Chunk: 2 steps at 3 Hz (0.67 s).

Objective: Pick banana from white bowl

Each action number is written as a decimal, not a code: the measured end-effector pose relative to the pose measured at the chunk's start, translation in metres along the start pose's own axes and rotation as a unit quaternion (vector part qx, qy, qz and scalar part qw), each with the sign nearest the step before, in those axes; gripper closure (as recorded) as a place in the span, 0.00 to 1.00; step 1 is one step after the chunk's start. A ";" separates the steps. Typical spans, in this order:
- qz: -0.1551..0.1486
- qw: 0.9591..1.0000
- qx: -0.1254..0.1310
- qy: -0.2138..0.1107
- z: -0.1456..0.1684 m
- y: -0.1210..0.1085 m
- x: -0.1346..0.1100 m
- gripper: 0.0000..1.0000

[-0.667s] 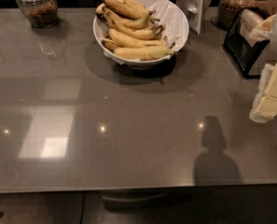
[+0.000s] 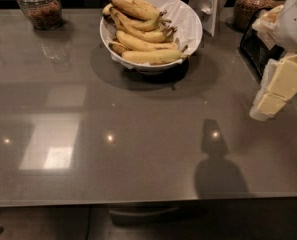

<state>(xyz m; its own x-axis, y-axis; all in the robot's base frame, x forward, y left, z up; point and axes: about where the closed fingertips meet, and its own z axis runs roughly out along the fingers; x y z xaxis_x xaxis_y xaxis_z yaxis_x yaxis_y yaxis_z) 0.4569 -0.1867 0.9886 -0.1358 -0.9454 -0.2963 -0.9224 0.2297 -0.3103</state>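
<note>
The white bowl [image 2: 190, 26] stands at the back middle of the grey table, lined with white paper and holding several yellow bananas. The banana [image 2: 133, 6] with brown-mottled skin lies on top of the pile at the back left of the bowl. Paler bananas [image 2: 150, 56] lie below it toward the front rim. My gripper [image 2: 279, 88], with pale cream parts, hangs at the right edge of the camera view above the table. It is well to the right of the bowl and nearer the front, and touches nothing.
A glass jar [image 2: 38, 4] stands at the back left and another [image 2: 255, 4] at the back right. A white card stand [image 2: 208, 1] is just right of the bowl. A black tray-like object [image 2: 255, 46] sits at the right behind the gripper. The gripper's shadow [image 2: 215, 154] falls on the table.
The gripper has shifted a little to the left and toward the bowl, and its shadow on the table with it. The bowl and bananas have not moved.
</note>
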 end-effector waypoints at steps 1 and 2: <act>-0.025 0.994 0.010 -0.102 0.010 -0.022 -0.053 0.00; -0.040 0.978 -0.006 -0.204 0.021 -0.040 -0.113 0.00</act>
<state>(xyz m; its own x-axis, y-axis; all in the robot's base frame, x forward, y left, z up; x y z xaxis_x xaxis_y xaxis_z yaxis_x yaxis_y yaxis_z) 0.5167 -0.0845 1.0158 0.0905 -0.7882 -0.6087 -0.9290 0.1534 -0.3367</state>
